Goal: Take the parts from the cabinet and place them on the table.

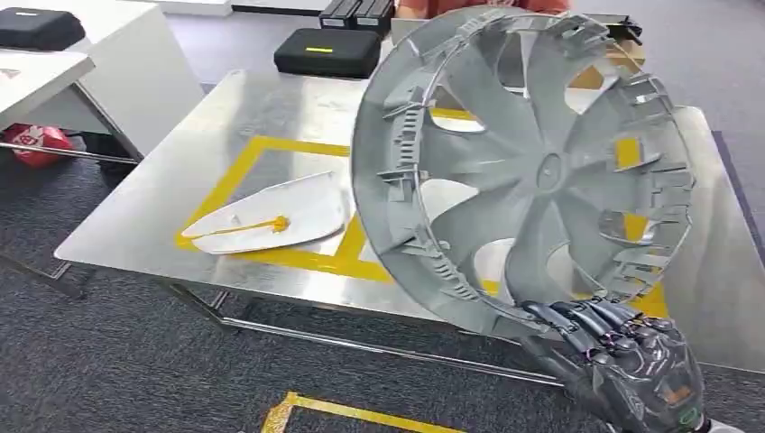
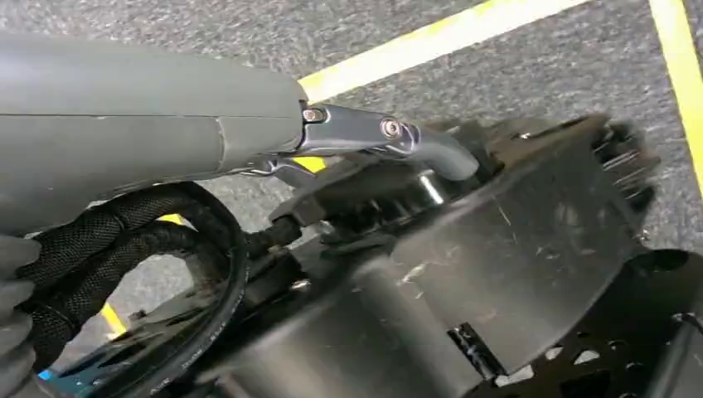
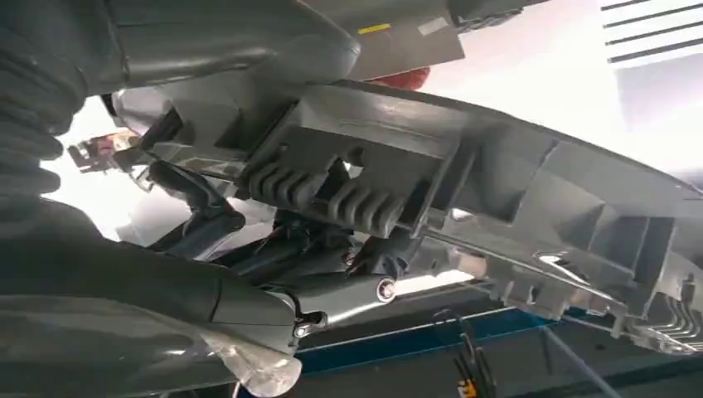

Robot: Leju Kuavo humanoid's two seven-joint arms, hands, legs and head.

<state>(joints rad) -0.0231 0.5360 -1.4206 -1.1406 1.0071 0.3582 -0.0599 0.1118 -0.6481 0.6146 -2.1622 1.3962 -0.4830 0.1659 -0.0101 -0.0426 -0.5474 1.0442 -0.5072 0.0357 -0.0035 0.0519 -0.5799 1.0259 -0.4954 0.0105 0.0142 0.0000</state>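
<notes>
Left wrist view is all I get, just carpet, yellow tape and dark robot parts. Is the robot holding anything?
Observer: Yes. The right hand grips the lower rim of a big grey plastic wheel cover, held upright.
Operator: Where is it?
Observer: In front of the shiny metal table, which has yellow tape marking boxes on it.
Operator: Anything on the table yet?
Observer: One flat white part with a yellow streak lies inside the left taped box.
</notes>
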